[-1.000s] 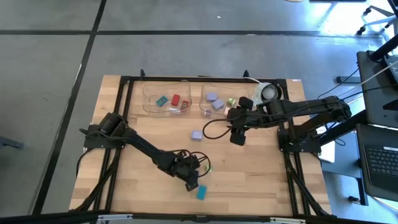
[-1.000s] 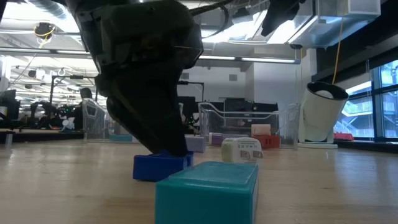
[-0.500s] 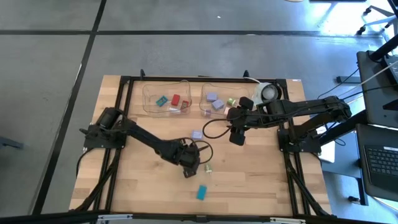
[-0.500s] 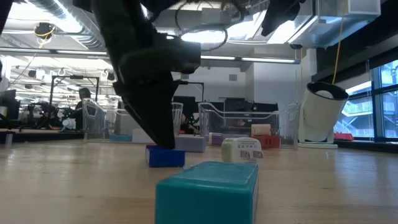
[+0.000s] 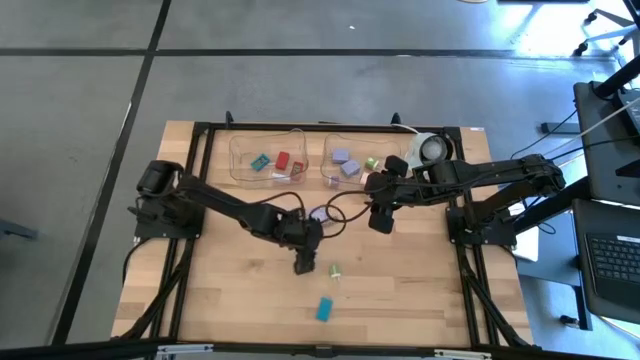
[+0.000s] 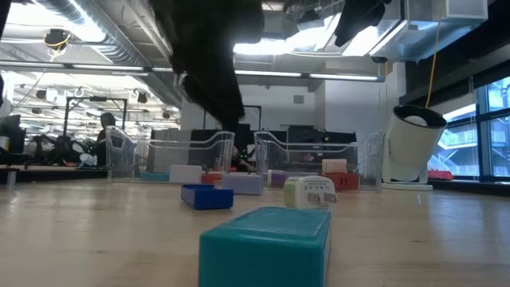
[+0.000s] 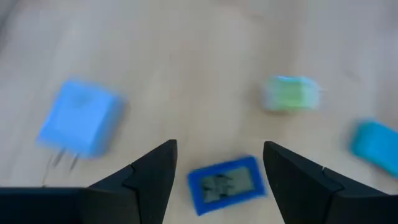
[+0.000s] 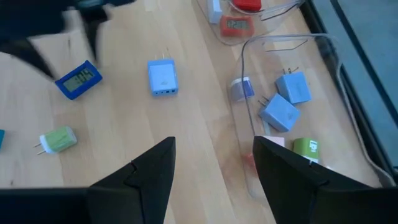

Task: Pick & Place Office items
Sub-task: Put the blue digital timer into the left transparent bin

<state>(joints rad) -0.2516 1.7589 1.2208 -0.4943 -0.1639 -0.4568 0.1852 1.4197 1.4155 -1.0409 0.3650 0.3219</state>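
High cam: straight down on whole desk (image 5: 240, 300). Low cam: desk level, close behind teal block (image 6: 267, 241), facing trays. Wrist cams look down at desk; both, plus low, share dark blue block (image 7: 225, 183).

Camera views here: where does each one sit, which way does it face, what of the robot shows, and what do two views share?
High view: overhead, looking straight down on the wooden table; both arms show.
Low view: at tabletop height, looking level across; the teal block sits nearest, parts of both dark arms above.
Left wrist view: looks down past the open left gripper at the dark blue flat block.
Right wrist view: looks past the open right gripper at the clear plastic tray.
Shared: both wrist views show the dark blue block and the pale green plug piece.
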